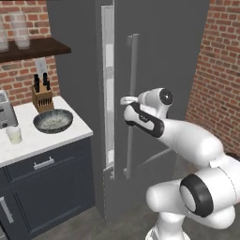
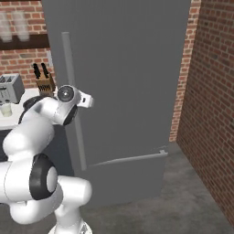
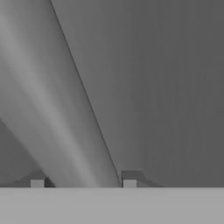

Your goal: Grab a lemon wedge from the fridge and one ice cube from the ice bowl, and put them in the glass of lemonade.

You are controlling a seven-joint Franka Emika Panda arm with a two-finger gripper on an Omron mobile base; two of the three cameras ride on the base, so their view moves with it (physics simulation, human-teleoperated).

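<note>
I see the fridge (image 1: 159,56) door ajar, a white strip of interior showing. My gripper (image 1: 127,100) sits at the bar handle (image 1: 132,93). On the counter (image 1: 42,136): ice bowl (image 1: 53,120), glass (image 1: 14,134), knife block (image 1: 42,96).

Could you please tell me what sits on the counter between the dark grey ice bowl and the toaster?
In the left base view, the small clear glass of pale lemonade stands between the ice bowl and the silver toaster, towards the white counter's front.
</note>
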